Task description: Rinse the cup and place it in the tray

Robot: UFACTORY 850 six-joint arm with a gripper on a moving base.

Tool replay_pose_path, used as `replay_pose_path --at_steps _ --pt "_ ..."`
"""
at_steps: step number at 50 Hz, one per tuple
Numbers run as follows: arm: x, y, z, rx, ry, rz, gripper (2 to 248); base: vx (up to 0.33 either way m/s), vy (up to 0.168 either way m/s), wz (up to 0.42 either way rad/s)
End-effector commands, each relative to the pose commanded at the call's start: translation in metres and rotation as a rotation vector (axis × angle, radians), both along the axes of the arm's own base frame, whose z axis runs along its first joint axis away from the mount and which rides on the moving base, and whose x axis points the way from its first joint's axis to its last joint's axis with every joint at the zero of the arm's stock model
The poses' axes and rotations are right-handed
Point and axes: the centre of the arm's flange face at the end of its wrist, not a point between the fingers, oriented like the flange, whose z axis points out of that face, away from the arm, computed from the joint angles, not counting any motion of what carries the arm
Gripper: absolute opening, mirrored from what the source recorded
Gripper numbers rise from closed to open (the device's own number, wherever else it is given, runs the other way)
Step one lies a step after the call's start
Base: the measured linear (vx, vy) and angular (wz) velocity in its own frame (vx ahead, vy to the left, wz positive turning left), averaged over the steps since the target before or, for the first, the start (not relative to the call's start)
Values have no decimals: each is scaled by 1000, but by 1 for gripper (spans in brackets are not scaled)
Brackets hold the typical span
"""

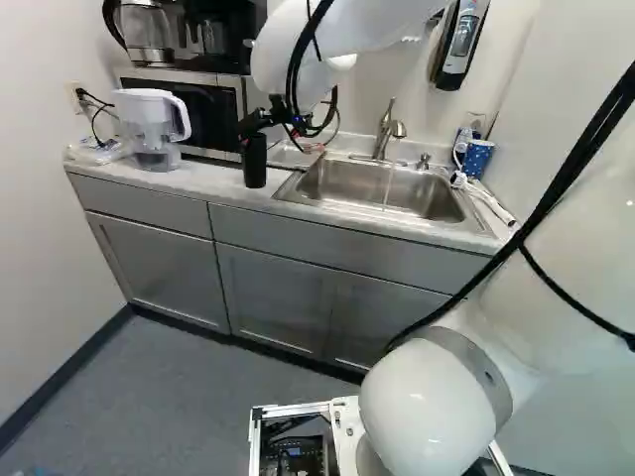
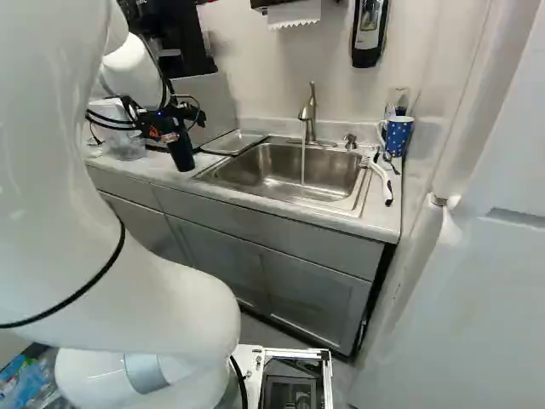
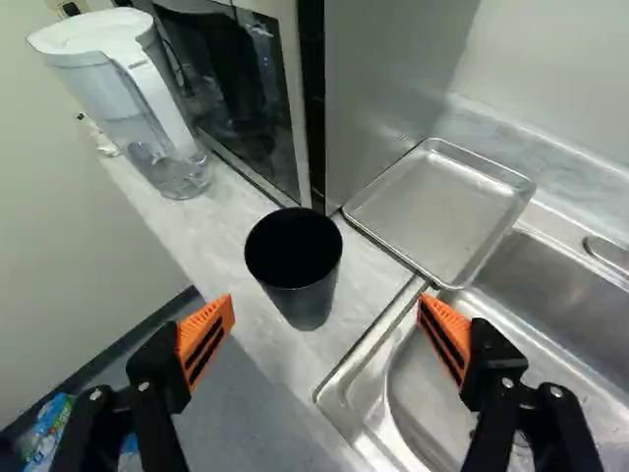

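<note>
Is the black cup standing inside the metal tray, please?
No, the black cup stands on the counter, beside the metal tray.

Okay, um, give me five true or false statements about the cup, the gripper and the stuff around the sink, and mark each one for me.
1. The gripper is closed around the black cup. False: it is open, with neither finger touching the cup.
2. Water is running from the faucet into the sink. True.
3. The black cup is standing in the metal tray. False: it stands on the counter, beside the tray.
4. The black cup's open mouth faces up. True.
5. The blue dotted mug is inside the sink. False: it is outside it, near the wall.
</note>
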Motion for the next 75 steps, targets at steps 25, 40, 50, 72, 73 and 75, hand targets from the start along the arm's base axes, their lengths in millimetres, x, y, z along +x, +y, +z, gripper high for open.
replay_pose_path --at_steps 25,40,50,72,73,75 --pt "1 9 0 0 1 17 247 0 0 0" --pt "1 9 0 0 1 17 247 0 0 0" --pt "3 10 -6 -2 5 17 247 0 0 0" --pt "-6 13 -26 8 -18 30 247 0 0 0" --pt "-6 13 -27 8 -19 31 247 0 0 0" --pt "-7 13 -29 9 -21 32 247 0 0 0"
